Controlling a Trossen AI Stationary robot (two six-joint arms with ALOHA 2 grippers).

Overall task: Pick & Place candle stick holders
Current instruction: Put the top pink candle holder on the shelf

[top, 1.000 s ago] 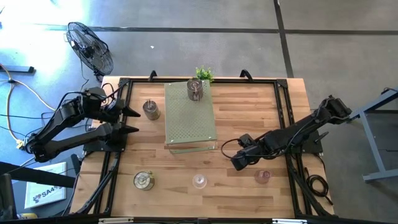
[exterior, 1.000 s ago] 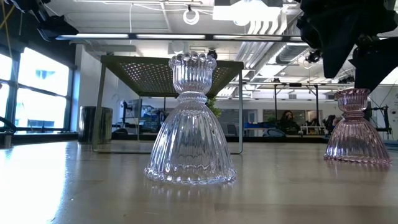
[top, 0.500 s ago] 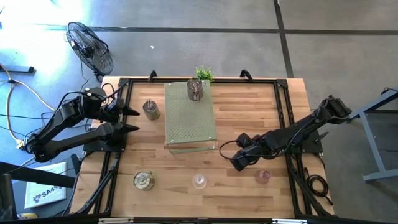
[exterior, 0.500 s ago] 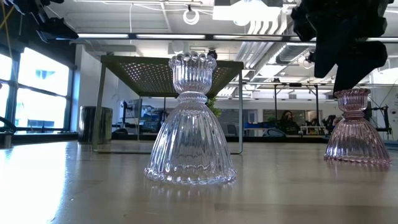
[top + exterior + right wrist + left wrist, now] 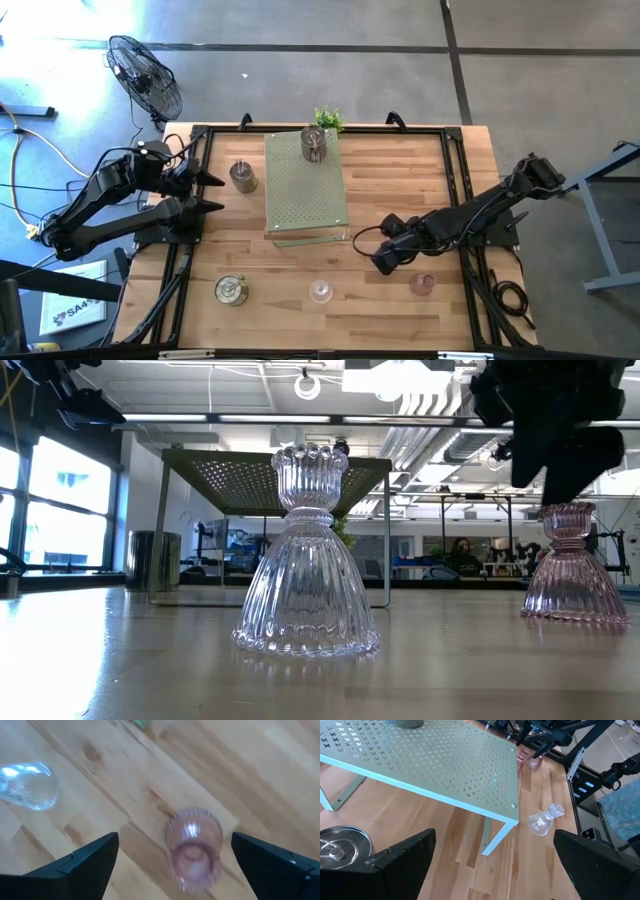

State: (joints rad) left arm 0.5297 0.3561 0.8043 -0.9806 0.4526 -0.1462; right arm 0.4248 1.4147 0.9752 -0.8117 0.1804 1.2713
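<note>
Count on table: three metal holders, one clear glass holder, pink glass holders seen at two spots.

Metal holders: one [image 5: 314, 142] on top of the perforated board [image 5: 305, 190], one [image 5: 242, 176] just left of that board, one [image 5: 231, 290] near the front left of the table [image 5: 400, 170]. The clear glass holder [image 5: 320, 291] stands front centre. A pink glass holder [image 5: 423, 283] stands front right; the left wrist view shows a second pink piece [image 5: 521, 756] close by it, too small to make out. The right gripper [image 5: 383, 262], fingers spread and empty, hovers right above a pink holder, not touching it. The left gripper [image 5: 212, 194] waits at the table's left edge, fingers spread, empty.
</note>
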